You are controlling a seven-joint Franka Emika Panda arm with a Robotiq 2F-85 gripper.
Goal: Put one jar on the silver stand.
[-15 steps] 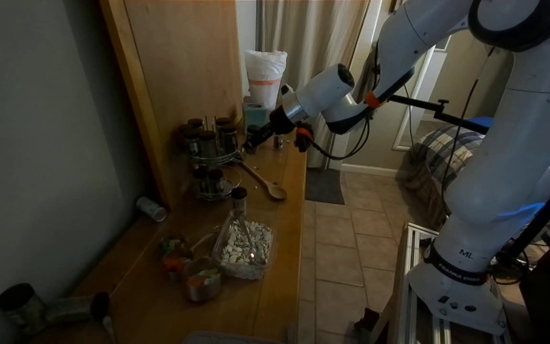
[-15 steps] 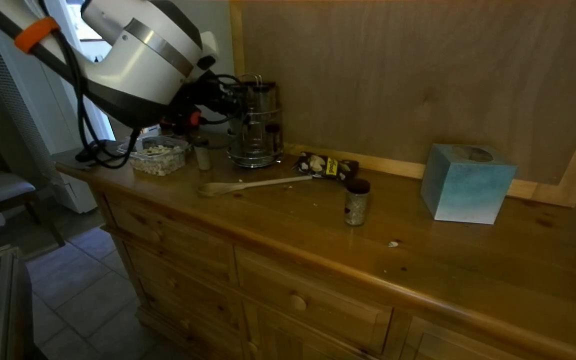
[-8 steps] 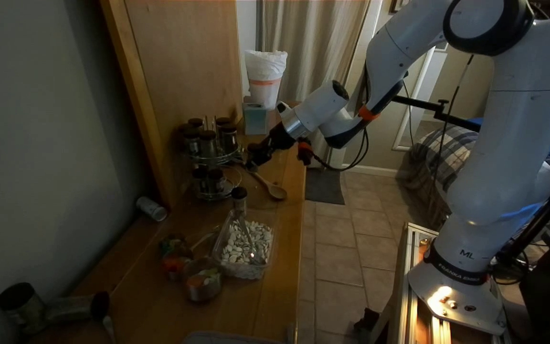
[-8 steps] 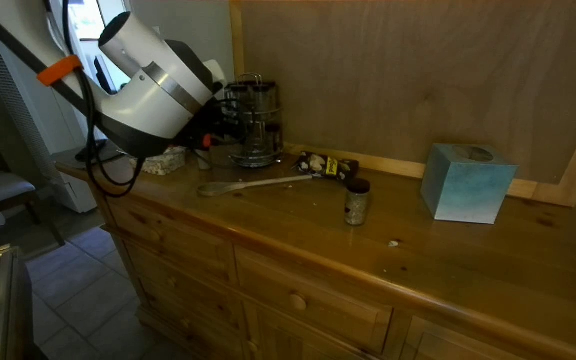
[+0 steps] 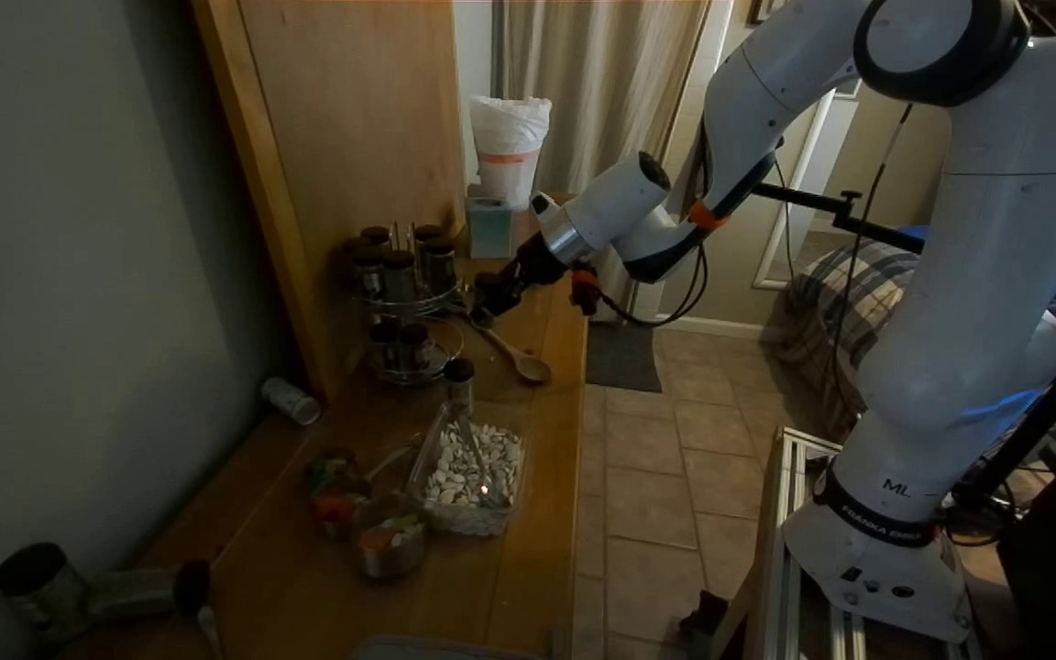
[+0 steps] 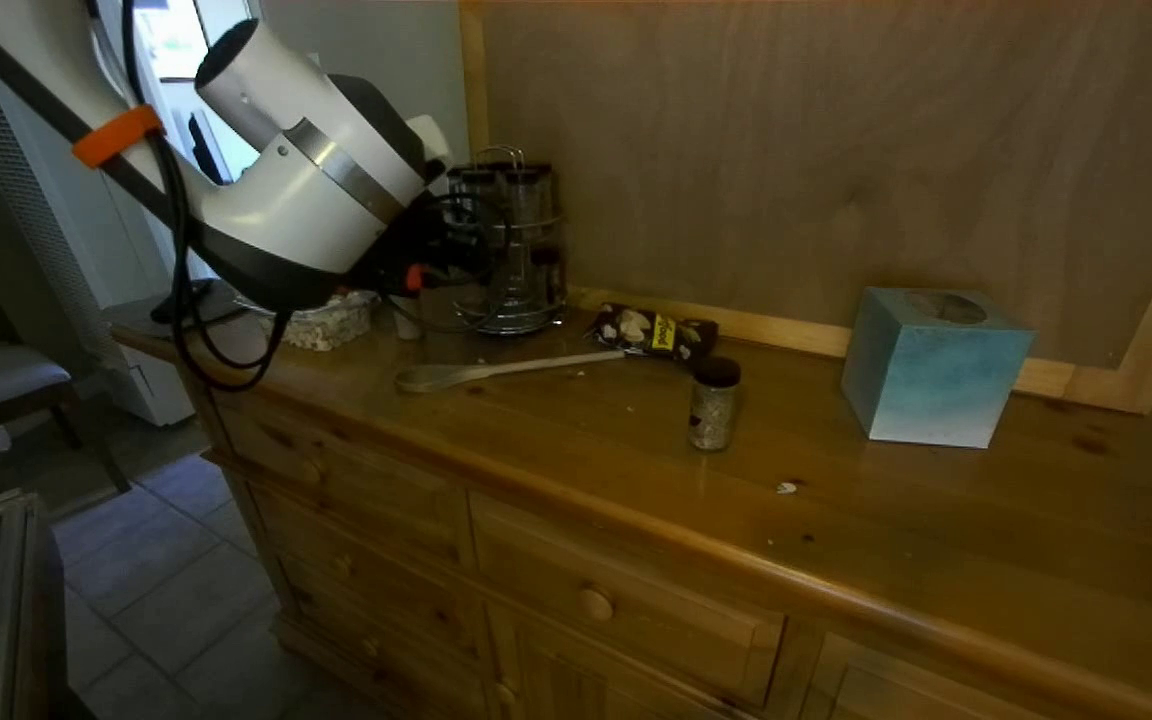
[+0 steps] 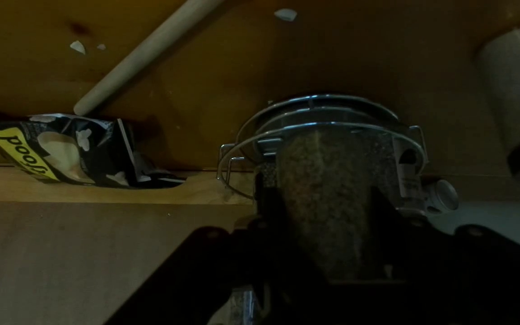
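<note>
The silver stand is a tiered wire rack (image 5: 411,307) on the counter; it also shows in an exterior view (image 6: 516,322) and in the wrist view (image 7: 332,124). Several dark-lidded jars (image 5: 400,275) fill its upper tier. The lower tier holds at least two jars (image 5: 413,346) on one side, with bare wire (image 5: 448,344) on the near side. My gripper (image 5: 489,307) is shut on a jar (image 7: 327,189) of speckled contents, both fingers on its sides. The held jar is beside the stand, around the gap between tiers. In the wrist view it overlaps the rings; I cannot tell whether it touches.
A wooden spoon (image 6: 496,370), a black bag (image 6: 651,332) and a standing jar (image 6: 714,410) lie near the rack. Another jar (image 5: 459,385) stands by a clear tub (image 5: 473,472). A blue tissue box (image 6: 936,370) is further along. Wooden panel (image 6: 786,150) behind.
Over the last second my gripper has come lower, from about the upper tier's level to between the tiers. It has barely moved in the last half second.
</note>
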